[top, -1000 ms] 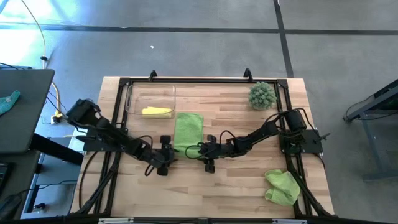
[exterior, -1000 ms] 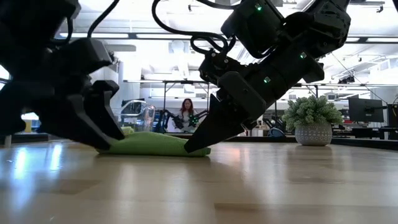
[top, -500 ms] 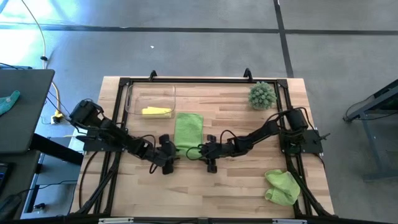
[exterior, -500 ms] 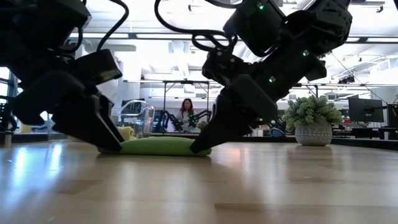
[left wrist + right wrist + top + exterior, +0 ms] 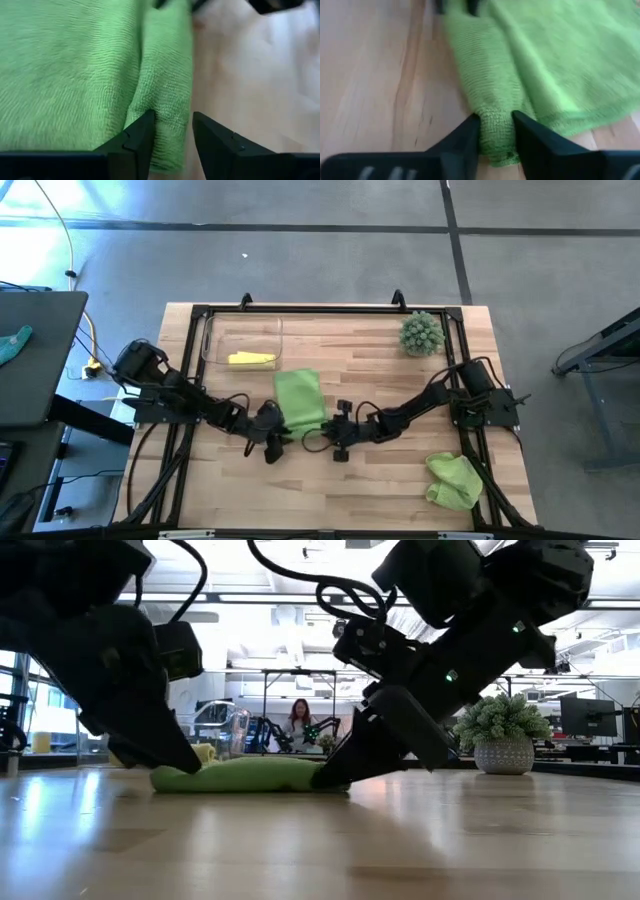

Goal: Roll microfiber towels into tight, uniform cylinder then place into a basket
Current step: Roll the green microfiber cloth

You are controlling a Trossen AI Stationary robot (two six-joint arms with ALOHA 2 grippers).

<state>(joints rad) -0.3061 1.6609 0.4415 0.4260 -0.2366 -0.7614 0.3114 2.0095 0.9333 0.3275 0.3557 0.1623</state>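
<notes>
A light green microfiber towel (image 5: pixel 299 398) lies spread on the wooden table, its near edge bunched into a thick fold (image 5: pixel 250 776). My left gripper (image 5: pixel 172 131) is part open around that fold's left end. My right gripper (image 5: pixel 496 134) is shut on its right end. A pale yellow towel (image 5: pixel 251 359) lies in the clear basket (image 5: pixel 214 338) at the far left. Another green towel (image 5: pixel 452 480) lies crumpled by the near right corner. My left gripper has the towel's bunched near edge (image 5: pixel 167 112) between its two part-open fingers, several layers, near the left corner. The fingers slant down from the near left. The fold rests on the table. My right gripper pinches the same bunched near edge at its right end (image 5: pixel 496 120) between its two fingers, several layers. The fingers slant down from the near right. The towel beyond them lies slack on the table.
A spiky green potted plant (image 5: pixel 421 333) stands at the far right. A black frame (image 5: pixel 300 311) runs round the tabletop. Bare wood lies along the near edge between the arms. A person sits far off in the room behind the table (image 5: pixel 299 720).
My right gripper has shut on the green towel's near edge, and my left gripper has rolled about its own line. The near edge has bunched into a thick fold, and the towel now lies slightly askew with its far edge drawn a little nearer.
</notes>
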